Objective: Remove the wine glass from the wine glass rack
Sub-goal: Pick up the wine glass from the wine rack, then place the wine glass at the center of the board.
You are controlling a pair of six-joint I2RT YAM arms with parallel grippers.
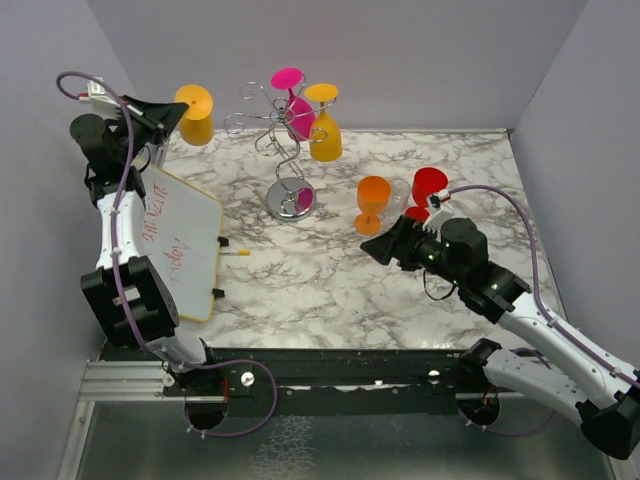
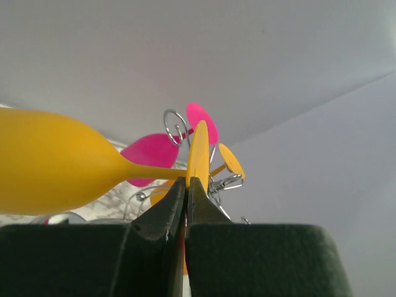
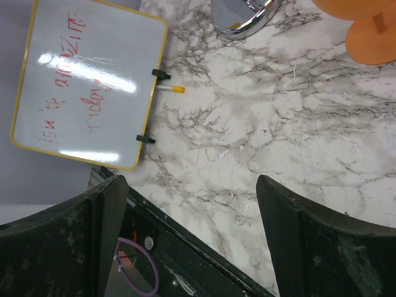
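Observation:
A yellow wine glass (image 1: 195, 115) hangs in the air at the back left, off to the left of the wine glass rack (image 1: 285, 135). My left gripper (image 1: 172, 112) is shut on the rim of its round foot. In the left wrist view the jaws (image 2: 187, 180) pinch that foot edge-on, and the bowl (image 2: 49, 161) lies sideways to the left. The chrome rack carries a pink glass (image 1: 297, 105) and another yellow glass (image 1: 325, 125), both upside down. My right gripper (image 1: 375, 245) hovers open over the marble, nothing between its fingers (image 3: 291, 229).
An orange glass (image 1: 372, 203) and a red glass (image 1: 428, 190) stand right of the rack's round base (image 1: 291, 200). A yellow-framed whiteboard (image 1: 180, 240) with a marker (image 1: 238, 254) lies at the left. Grey walls close in the back and both sides.

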